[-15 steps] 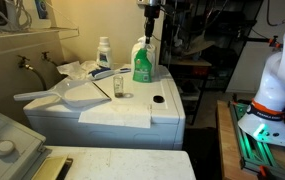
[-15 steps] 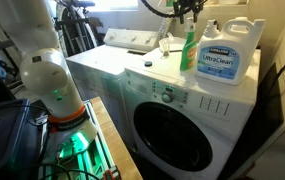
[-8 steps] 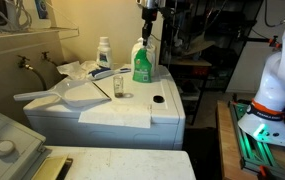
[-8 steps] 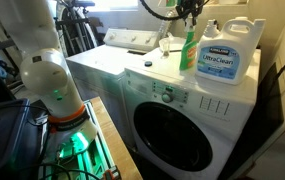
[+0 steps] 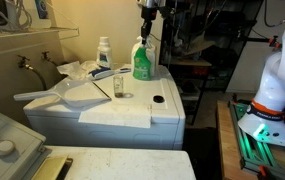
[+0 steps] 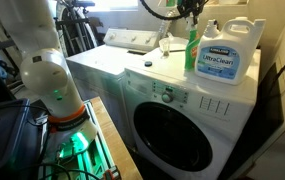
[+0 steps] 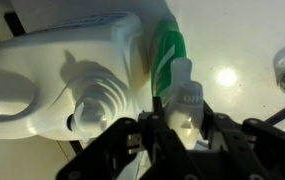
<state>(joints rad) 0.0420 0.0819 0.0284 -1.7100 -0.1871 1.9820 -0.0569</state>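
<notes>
Green spray bottle [image 6: 191,46] stood at the back of the washer top [image 6: 152,82], with the gripper [image 6: 190,10] coming down on it from 12 o'clock. In the wrist view the fingers [image 7: 150,128] were pressed in on either side of its white spray head [image 7: 187,100], pinching it. I could not tell whether its base was touching the washer.

Judging from that, the hold looked risky. The head was narrow, smooth moulded plastic, so the tall bottle could have pivoted or slipped out. A squeeze on the trigger could have sprayed liquid.

The detergent jug [image 6: 228,56] sat just behind it at 1 o'clock, so a swing could have bumped it. The jug was squat, white and matte, with a ribbed cap [image 7: 94,112]. A small clear glass [image 5: 117,86] at the bottle's 8 o'clock looked easy to tip. The bottle's body was slim, translucent green and glossy. The washer top was hard, white and slick.
</notes>
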